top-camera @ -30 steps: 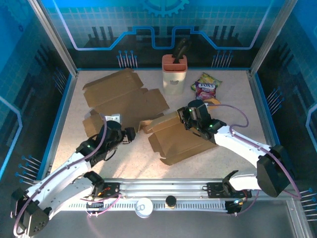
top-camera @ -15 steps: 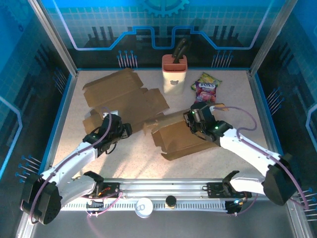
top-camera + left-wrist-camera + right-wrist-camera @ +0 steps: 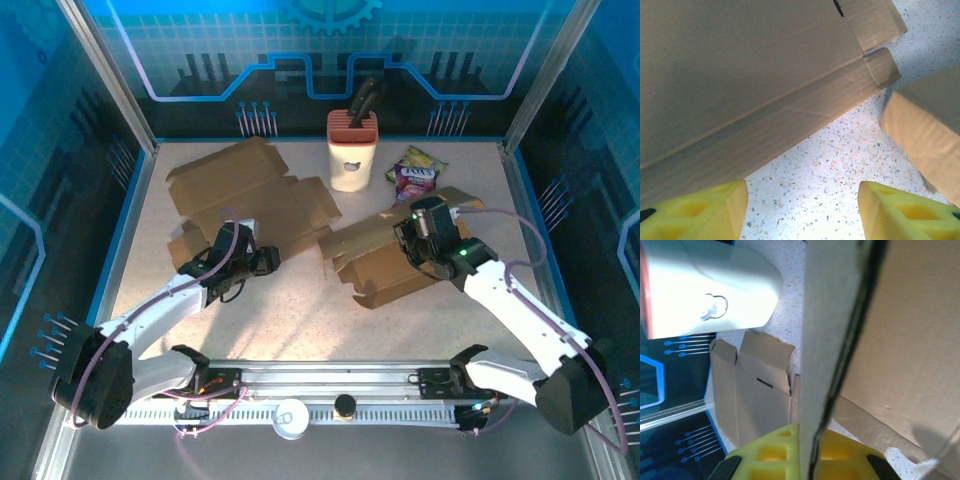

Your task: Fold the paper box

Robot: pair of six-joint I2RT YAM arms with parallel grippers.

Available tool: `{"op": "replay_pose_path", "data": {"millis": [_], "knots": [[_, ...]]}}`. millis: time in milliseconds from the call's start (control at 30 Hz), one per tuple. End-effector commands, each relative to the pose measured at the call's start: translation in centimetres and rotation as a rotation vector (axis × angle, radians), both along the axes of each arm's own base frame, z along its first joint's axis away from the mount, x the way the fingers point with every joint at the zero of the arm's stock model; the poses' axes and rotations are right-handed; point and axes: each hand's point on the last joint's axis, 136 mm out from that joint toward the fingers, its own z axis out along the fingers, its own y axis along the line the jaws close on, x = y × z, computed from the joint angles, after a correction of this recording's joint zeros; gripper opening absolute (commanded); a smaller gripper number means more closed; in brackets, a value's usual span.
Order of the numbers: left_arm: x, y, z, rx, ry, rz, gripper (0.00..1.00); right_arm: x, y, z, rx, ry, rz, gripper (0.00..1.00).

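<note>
You've got a speckled white tabletop point(image 3: 300, 310), blue circuit-print wall panels point(image 3: 450, 50) on three sides, aluminium posts point(image 3: 105, 70) at the back corners, and a slotted rail point(image 3: 330, 376) along the near edge. Lighting is bright and even.

Your left arm point(image 3: 160, 305) lies stretched forward and low, and your left gripper point(image 3: 262, 262) points right with its fingers point(image 3: 705, 210) standing apart, nothing between them. Your right arm point(image 3: 510, 298) reaches forward and leftward, elbow out. Your right gripper point(image 3: 412, 228) is closed, seemingly pinching a cardboard flap point(image 3: 825, 340) between its yellow pads point(image 3: 775, 452).
</note>
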Motion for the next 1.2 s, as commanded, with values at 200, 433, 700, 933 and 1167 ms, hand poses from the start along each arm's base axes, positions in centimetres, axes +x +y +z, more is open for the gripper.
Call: {"op": "replay_pose_path", "data": {"millis": [200, 433, 700, 933, 1167], "knots": [[-0.2, -1.3, 3.1, -0.036, -0.078, -0.057, 0.61, -4.0, -2.0, 4.9, -0.024, -0.075, 0.084, 0.0], [-0.8, -1.6, 3.7, -0.037, -0.087, -0.072, 0.61, 0.1, 0.5, 5.2, 0.079, -0.066, 0.168, 0.0], [-1.5, -2.4, 2.6, -0.035, -0.072, -0.092, 0.61, 3.4, 1.8, 4.9, 0.105, -0.063, 0.146, 0.0], [-0.5, -3.3, 1.9, 0.002, -0.085, -0.143, 0.62, 3.7, 1.5, 1.3, 0.116, 0.029, 0.117, 0.0], [1.4, -5.1, 0.8, 0.058, -0.11, -0.231, 0.6, 5.3, 1.2, -1.4, 0.105, 0.058, 0.111, 0.0]]}}
